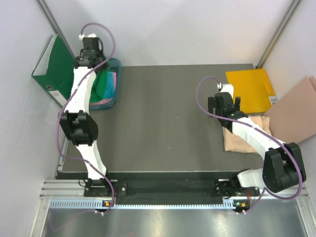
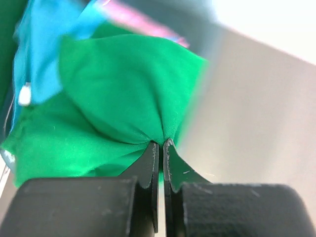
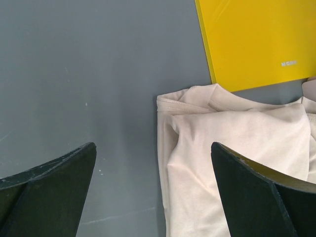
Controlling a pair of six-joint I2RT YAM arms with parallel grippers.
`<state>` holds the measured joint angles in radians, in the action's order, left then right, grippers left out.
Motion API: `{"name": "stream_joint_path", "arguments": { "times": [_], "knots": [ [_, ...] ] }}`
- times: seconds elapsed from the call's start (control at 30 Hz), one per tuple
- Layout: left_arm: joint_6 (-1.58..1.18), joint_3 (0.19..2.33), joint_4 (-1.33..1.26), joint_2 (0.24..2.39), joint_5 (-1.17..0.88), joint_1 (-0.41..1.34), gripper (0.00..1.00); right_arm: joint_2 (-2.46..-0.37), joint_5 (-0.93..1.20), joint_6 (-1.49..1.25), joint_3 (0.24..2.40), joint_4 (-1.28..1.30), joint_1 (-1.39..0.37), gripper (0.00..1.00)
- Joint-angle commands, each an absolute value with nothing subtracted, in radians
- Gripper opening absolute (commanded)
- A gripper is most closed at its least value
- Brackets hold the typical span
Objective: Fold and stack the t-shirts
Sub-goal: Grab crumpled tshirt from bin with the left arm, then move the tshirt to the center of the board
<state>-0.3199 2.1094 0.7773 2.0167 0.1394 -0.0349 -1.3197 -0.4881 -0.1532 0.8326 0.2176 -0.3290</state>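
Left gripper [image 2: 161,144] pinched tight on a bunched fold of the green t-shirt [image 2: 123,84], at the far left corner of the table [image 1: 163,113], with the teal-blue t-shirt [image 2: 42,59] and pink t-shirt [image 2: 143,22] heaped beside it (pink only a blurred strip in the wrist view). Right gripper [image 3: 153,148] spread wide above the tabletop, holding nothing. The beige t-shirt [image 3: 237,143] lies folded at the right side, its collar just beside the yellow folder [image 3: 256,39].

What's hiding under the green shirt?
Pink cloth and teal-blue cloth peek out past the edges of the green shirt. Whatever lies beneath its middle is covered.
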Motion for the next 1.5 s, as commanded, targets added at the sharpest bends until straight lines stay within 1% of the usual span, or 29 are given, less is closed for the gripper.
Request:
{"name": "stream_joint_path", "arguments": {
  "times": [0.0, 0.07, 0.23, 0.3, 0.33, 0.4, 0.47, 0.5, 0.57, 0.6, 0.63, 0.67, 0.7, 0.8, 0.87, 1.0, 1.13, 1.17, 1.2, 1.23, 1.27, 1.3, 1.4, 1.47],
  "knots": [
    [-0.296, 2.157, 0.670, 1.846, 0.115, 0.150, 0.00, -1.310, -0.486, -0.205, 0.873, 0.199, -0.333, 1.00],
    [-0.307, 2.172, 0.666, 1.845, 0.086, 0.239, 0.00, -1.307, -0.480, -0.216, 0.876, 0.204, -0.324, 1.00],
    [-0.340, 2.252, 0.669, 1.927, -0.122, 0.434, 0.00, -1.289, -0.454, -0.267, 0.877, 0.218, -0.279, 1.00],
    [-0.330, 2.264, 0.669, 1.959, -0.190, 0.481, 0.00, -1.272, -0.421, -0.300, 0.871, 0.227, -0.215, 1.00],
    [-0.331, 2.254, 0.676, 1.966, -0.181, 0.523, 0.00, -1.263, -0.405, -0.308, 0.867, 0.227, -0.189, 1.00],
    [-0.353, 2.217, 0.676, 1.965, -0.198, 0.546, 0.00, -1.233, -0.374, -0.311, 0.850, 0.230, -0.111, 1.00],
    [-0.382, 2.104, 0.660, 1.935, -0.254, 0.552, 0.00, -1.206, -0.365, -0.293, 0.841, 0.224, -0.054, 1.00],
    [-0.400, 2.006, 0.661, 1.921, -0.264, 0.554, 0.00, -1.198, -0.357, -0.270, 0.839, 0.221, -0.042, 1.00],
    [-0.416, 1.886, 0.661, 1.867, -0.236, 0.552, 0.00, -1.187, -0.342, -0.252, 0.839, 0.224, -0.018, 1.00],
    [-0.437, 1.767, 0.664, 1.850, -0.209, 0.551, 0.00, -1.186, -0.318, -0.236, 0.838, 0.224, -0.018, 1.00],
    [-0.445, 1.706, 0.666, 1.836, -0.192, 0.542, 0.00, -1.190, -0.293, -0.232, 0.838, 0.221, -0.018, 1.00],
    [-0.449, 1.653, 0.670, 1.815, -0.189, 0.535, 0.00, -1.193, -0.263, -0.229, 0.831, 0.218, -0.017, 1.00],
    [-0.465, 1.561, 0.678, 1.809, -0.180, 0.529, 0.00, -1.201, -0.185, -0.229, 0.825, 0.212, -0.017, 1.00],
    [-0.471, 1.438, 0.690, 1.812, -0.163, 0.496, 0.00, -1.242, -0.039, -0.256, 0.804, 0.186, -0.020, 1.00],
    [-0.471, 1.402, 0.689, 1.818, -0.137, 0.480, 0.00, -1.282, -0.005, -0.282, 0.787, 0.169, -0.020, 1.00],
    [-0.465, 1.382, 0.707, 1.830, -0.086, 0.459, 0.00, -1.342, 0.199, -0.313, 0.775, 0.127, -0.026, 1.00],
    [-0.465, 1.388, 0.715, 1.842, -0.094, 0.433, 0.00, -1.428, 0.311, -0.296, 0.819, 0.136, -0.092, 0.94],
    [-0.460, 1.393, 0.716, 1.854, -0.100, 0.431, 0.04, -1.437, 0.317, -0.292, 0.822, 0.135, -0.110, 0.94],
    [-0.457, 1.408, 0.719, 1.865, -0.107, 0.430, 0.21, -1.446, 0.345, -0.290, 0.824, 0.124, -0.127, 0.93],
    [-0.457, 1.419, 0.727, 1.876, -0.112, 0.430, 0.34, -1.471, 0.356, -0.288, 0.833, 0.126, -0.158, 0.92],
    [-0.457, 1.427, 0.736, 1.893, -0.115, 0.430, 0.45, -1.483, 0.363, -0.296, 0.838, 0.127, -0.172, 0.90],
    [-0.457, 1.436, 0.735, 1.899, -0.118, 0.430, 0.61, -1.497, 0.389, -0.299, 0.842, 0.129, -0.185, 0.86],
    [-0.462, 1.443, 0.735, 1.910, -0.121, 0.429, 0.77, -1.558, 0.428, -0.324, 0.857, 0.143, -0.227, 0.75],
    [-0.462, 1.448, 0.736, 1.916, -0.118, 0.430, 0.79, -1.609, 0.437, -0.333, 0.870, 0.161, -0.248, 0.69]
  ]
}}
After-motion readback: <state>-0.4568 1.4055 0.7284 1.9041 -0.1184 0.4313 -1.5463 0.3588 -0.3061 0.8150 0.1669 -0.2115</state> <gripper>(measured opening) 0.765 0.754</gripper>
